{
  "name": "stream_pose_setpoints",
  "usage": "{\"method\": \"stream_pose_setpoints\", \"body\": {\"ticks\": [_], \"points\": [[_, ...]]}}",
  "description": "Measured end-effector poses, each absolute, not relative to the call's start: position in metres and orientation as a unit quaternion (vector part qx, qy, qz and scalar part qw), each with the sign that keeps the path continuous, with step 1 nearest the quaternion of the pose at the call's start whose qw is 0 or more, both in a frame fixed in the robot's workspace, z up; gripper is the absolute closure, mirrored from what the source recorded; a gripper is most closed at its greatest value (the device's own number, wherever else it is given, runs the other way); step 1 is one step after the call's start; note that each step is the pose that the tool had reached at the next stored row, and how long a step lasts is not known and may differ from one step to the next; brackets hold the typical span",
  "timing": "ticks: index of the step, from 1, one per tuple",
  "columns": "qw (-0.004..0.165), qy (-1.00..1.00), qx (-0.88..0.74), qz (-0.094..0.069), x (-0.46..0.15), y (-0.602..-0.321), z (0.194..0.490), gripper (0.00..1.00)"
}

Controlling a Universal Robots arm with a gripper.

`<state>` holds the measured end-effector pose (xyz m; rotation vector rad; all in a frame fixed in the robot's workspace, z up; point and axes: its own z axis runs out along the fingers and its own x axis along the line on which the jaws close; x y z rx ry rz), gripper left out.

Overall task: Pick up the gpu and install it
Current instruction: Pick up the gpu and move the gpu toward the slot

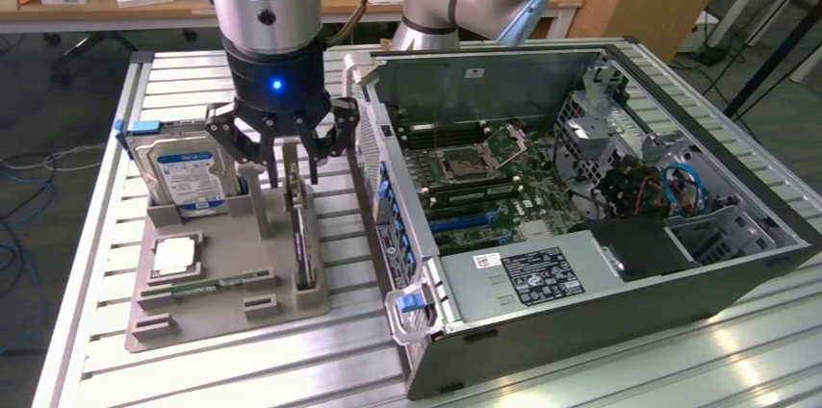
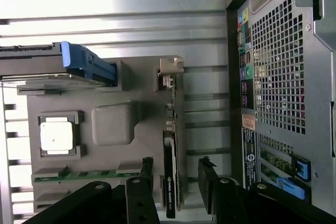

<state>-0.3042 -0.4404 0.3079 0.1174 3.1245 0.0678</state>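
The gpu (image 1: 304, 240) stands on its long edge in a slot of the grey holder tray (image 1: 231, 317), on the side nearest the open computer case (image 1: 578, 196). My gripper (image 1: 293, 177) hangs straight above the card's far end, open, with one finger on each side of the card. In the wrist view the gpu (image 2: 171, 156) runs as a thin dark strip between the two black fingers (image 2: 144, 169), with a gap on both sides. Its metal bracket end (image 2: 170, 72) sits at the tray's far edge. Nothing is gripped.
In the same tray are a hard drive (image 1: 191, 172) with a blue tab, a square processor (image 1: 173, 256) and a green memory stick (image 1: 218, 283). Blue expansion slots (image 1: 463, 220) show on the motherboard. The case's rear panel (image 2: 283, 77) rises close beside the card.
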Motion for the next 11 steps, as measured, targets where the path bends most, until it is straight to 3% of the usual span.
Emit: {"method": "stream_pose_setpoints", "body": {"ticks": [11], "points": [[0.007,0.999,0.037,0.022,-0.304,-0.441,0.29,0.53]]}}
